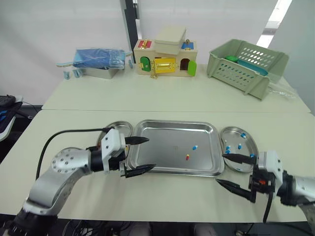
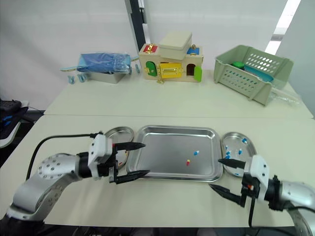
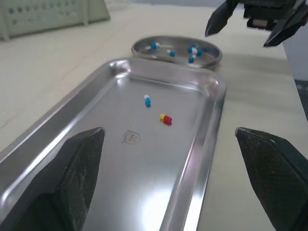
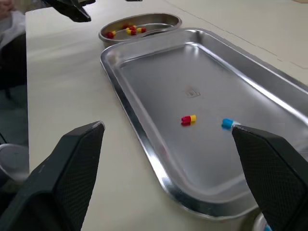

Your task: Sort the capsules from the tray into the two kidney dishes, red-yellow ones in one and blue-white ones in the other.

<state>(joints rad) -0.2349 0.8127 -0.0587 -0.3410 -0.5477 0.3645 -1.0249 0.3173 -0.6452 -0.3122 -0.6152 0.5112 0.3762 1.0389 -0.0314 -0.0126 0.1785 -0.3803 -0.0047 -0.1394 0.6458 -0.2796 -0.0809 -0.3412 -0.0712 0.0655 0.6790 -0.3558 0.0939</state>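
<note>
The left tool (image 1: 150,153) is spread and empty at the near-left edge of the tray (image 1: 157,145). The right tool (image 1: 221,168) is likewise spread by its near-right corner. A red-yellow capsule (image 1: 187,157) and a blue-white capsule (image 1: 195,147) lie in the tray, right of centre.

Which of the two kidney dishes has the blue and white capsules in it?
The kidney dish on the robot's right of the tray; the blue-white capsules lie in it. The left dish, on the tray's other side, holds red-yellow capsules instead.

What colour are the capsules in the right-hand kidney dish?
Blue-white capsules; the left wrist view shows them best.
</note>
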